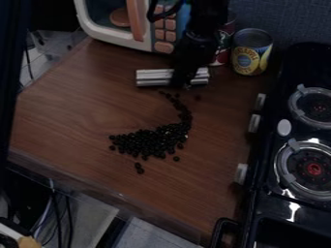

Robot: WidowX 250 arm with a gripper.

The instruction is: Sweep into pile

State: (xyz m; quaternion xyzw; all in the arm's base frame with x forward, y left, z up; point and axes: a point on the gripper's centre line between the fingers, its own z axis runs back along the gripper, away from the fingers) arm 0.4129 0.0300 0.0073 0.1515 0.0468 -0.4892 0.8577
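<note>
Left of the black plastic toy stove (275,206), the black two-finger gripper (184,81) grasps a ridged silver bar (152,77). Small black beans (147,142) trail into a heap, also left of it.

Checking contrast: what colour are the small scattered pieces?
The pieces look near-black, best seen in the camera view.

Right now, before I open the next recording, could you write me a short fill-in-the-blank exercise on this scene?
The gripper is at a bar whose colour is ____.
The small dark pieces lie between that bar and the table's front ____.
The can beside the stove has a label in blue and ____.
The centre of the burner nearer the camera is coloured ____.

Missing words: silver; edge; yellow; red.
</note>
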